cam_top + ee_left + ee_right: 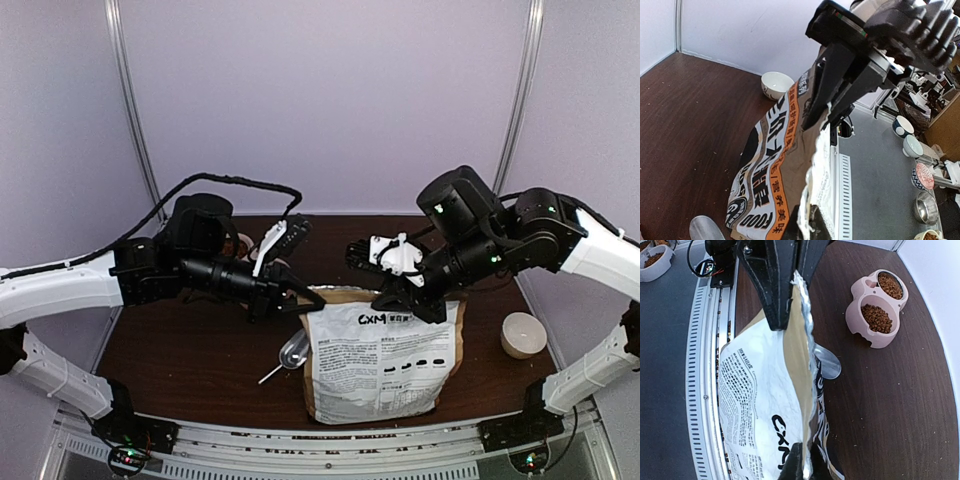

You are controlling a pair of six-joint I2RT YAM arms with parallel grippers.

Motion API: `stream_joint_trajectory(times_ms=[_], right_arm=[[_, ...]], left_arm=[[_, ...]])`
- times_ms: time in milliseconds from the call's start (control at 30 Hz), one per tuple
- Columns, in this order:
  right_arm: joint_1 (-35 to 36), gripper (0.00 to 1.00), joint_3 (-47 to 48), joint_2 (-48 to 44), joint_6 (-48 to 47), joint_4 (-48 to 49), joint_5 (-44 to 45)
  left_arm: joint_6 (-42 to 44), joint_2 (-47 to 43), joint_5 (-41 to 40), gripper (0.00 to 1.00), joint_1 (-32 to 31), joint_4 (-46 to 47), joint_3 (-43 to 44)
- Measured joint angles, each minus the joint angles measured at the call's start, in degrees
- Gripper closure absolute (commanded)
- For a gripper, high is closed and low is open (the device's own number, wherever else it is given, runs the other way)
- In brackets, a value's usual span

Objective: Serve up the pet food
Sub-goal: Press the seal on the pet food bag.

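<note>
The left gripper [303,297] and the right gripper [420,303] each pinch the top edge of the white-grey-orange foil-lined bag [385,350], whose contents are hidden. Small reddish-brown kibble pellets [875,317] show in the pink double-basin feeder [881,340]. The bag partly covers the shiny metal scoop [829,365].

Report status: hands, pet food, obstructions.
Left hand, right hand shut on bag top. Kibble in both feeder basins. Scoop beside bag.

Even, diffuse overhead light is provided. Soft shadows are cast on the table [200,350]. Glare is registered on the foil edge of the bag [802,315], upper centre, right wrist view.
</note>
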Motion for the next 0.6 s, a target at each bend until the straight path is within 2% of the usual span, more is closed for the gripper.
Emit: stream_joint_trajectory(times_ms=[100, 167, 200, 333, 400, 467, 600], right_arm=[[0.8, 1.00, -0.1, -0.4, 0.4, -0.3, 1.5], [0.8, 1.00, -0.1, -0.8, 1.0, -0.7, 1.6], [0.8, 1.00, -0.2, -0.9, 1.3, -0.8, 1.6], [0.8, 1.00, -0.2, -1.3, 2.8, -1.5, 1.4], [0.7, 1.00, -0.2, -1.5, 3.5, -1.8, 1.0], [0.7, 1.00, -0.2, -1.5, 4.3, -1.8, 0.8], [0.5, 1.00, -0.7, -2.0, 5.7, -1.5, 0.3]], left_arm=[[0.6, 0.0, 0.2, 0.78, 0.0, 1.2, -0.3], [1.6, -0.5, -0.3, 0.58, 0.0, 3.3, -0.3], [2.4, -0.9, -0.8, 0.51, -0.2, 3.9, -0.3], [4.5, -1.6, -2.7, 0.39, -1.1, 5.2, -0.3], [5.4, -1.5, -3.4, 0.37, -1.5, 5.5, -0.3], [6.0, -1.1, -3.7, 0.39, -1.9, 5.8, -0.3], [6.9, 0.5, -4.5, 0.64, -3.1, 6.1, -0.3]])
